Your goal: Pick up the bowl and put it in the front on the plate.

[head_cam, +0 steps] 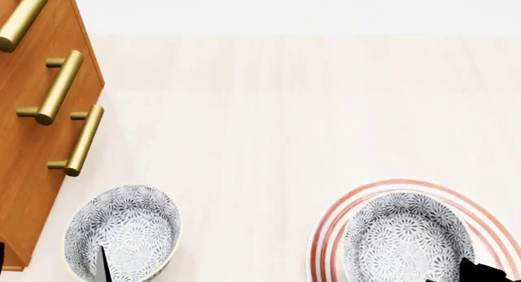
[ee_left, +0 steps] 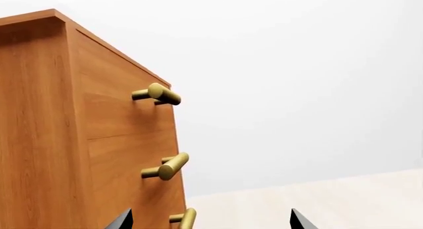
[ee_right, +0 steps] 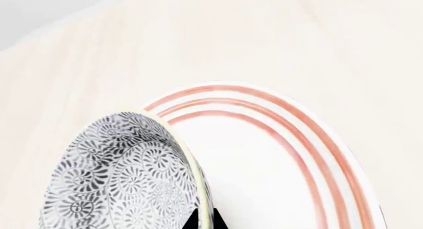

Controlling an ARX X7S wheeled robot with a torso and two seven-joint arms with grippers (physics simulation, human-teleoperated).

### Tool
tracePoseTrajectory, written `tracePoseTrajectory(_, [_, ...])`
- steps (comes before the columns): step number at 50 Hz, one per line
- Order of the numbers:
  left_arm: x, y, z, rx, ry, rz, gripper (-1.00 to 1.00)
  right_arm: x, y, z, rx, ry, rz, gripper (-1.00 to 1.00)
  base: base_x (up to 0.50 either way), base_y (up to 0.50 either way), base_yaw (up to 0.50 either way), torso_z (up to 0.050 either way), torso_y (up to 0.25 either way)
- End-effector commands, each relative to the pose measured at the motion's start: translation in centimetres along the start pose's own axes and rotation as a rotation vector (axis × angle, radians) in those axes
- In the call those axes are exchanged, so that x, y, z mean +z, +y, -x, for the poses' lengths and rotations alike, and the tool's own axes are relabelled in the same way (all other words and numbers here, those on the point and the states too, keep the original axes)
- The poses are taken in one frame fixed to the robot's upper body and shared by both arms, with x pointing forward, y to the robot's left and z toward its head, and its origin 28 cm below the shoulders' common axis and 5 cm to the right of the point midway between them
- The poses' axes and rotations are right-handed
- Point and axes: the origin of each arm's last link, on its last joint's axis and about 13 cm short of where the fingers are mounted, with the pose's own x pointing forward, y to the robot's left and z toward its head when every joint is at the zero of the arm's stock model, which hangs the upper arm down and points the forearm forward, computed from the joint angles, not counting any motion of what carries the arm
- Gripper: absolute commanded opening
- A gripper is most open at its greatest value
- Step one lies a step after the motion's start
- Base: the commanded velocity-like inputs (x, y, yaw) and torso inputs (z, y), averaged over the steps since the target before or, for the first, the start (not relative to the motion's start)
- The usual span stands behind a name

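The bowl [head_cam: 404, 236] sits over the plate [head_cam: 327, 228] at the head view's lower right, its near rim cut off by the frame edge and by a dark bit of the right gripper [ee_right: 206, 220]. In the right wrist view the bowl [ee_right: 122, 174] looks tilted, its wall pinched between two dark fingertips [ee_right: 218, 220], one inside and one outside; whether its base touches the plate [ee_right: 278, 154] cannot be made out. Nothing lies inside it. A second bowl [head_cam: 124, 230], also empty, stands on the pale table [head_cam: 269, 123] well to the left, beside a wooden cabinet [head_cam: 28, 166] with brass handles [head_cam: 58, 86]. The left gripper [ee_left: 210, 220] shows only two separated tips, holding nothing, facing that cabinet [ee_left: 79, 130].
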Motion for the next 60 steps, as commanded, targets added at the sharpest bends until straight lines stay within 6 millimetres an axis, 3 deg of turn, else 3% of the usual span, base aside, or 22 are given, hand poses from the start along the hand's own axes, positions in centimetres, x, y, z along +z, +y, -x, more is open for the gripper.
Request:
tracePoseTrajectory(1, [0.0,-0.1,-0.1,-0.004,-0.004,-0.004,1.00,0.2,-0.1,-0.2,0.006,-0.023,-0.006,-1.00,0.00,0.00,0.00,0.000,0.000])
tracePoseTrajectory(41, [-0.1,-0.1,0.0,-0.009,0.006,-0.002,1.00,-0.8,-1.0,-1.4,-0.045,-0.010,-0.008,-1.00,0.00,0.00,0.00,0.000,0.000])
tracePoseTrajectory(42, [-0.1,-0.1,0.0,-0.009,0.006,-0.002,1.00,-0.7,-1.0,-1.4,-0.046,-0.010,-0.006,1.00,0.00,0.00,0.00,0.000,0.000])
tracePoseTrajectory(60, [-0.1,-0.1,0.0,-0.009,0.009,0.000,1.00,2.5,-0.4,-0.1,-0.041,-0.125,0.016,1.00,0.00,0.00,0.00,0.000,0.000])
